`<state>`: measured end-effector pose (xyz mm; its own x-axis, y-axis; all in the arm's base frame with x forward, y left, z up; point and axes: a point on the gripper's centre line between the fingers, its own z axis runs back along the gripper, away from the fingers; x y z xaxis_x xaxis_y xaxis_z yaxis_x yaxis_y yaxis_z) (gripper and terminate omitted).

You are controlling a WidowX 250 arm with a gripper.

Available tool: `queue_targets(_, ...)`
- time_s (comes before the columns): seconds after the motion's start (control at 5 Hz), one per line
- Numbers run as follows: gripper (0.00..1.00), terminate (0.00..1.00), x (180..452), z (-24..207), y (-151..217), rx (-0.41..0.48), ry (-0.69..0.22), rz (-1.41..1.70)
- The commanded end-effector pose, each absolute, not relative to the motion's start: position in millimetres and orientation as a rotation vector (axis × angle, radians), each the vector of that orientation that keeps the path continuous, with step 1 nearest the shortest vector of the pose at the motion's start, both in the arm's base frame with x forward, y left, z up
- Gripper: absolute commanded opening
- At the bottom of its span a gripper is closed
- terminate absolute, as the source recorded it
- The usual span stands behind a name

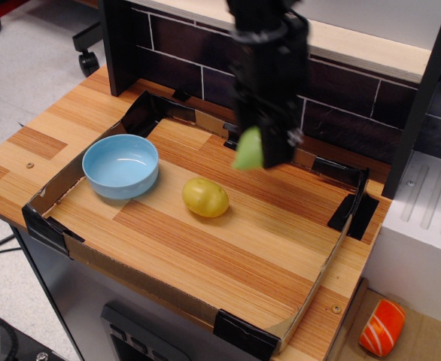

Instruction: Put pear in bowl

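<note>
The light green pear (247,150) hangs in the air, held by my black gripper (260,147), which is shut on it well above the wooden board. The light blue bowl (120,165) stands upright and empty at the left of the board, some way left of and below the gripper. The pear's pointed end points down and left; the gripper's fingers cover its right side.
A rounder yellow fruit (205,197) lies on the board between bowl and gripper. A low black cardboard rim (51,218) edges the work area. A dark tiled back wall (175,53) stands behind. An orange toy (381,327) lies in a box at the lower right.
</note>
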<state>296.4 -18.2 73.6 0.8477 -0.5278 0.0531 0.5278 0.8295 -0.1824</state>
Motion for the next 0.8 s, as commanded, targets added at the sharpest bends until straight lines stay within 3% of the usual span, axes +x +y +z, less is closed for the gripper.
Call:
queue_targets(0.0,0.0,0.0,287.5,117.6,45.6,-0.129,-0.117,-0.402)
queue_targets(0.2,0.0,0.0,277.8,123.1,73.2,-0.116,-0.087,-0.352)
queue_targets(0.6,0.0,0.0,275.6,88.4,110.3,-0.039,-0.078,-0.321)
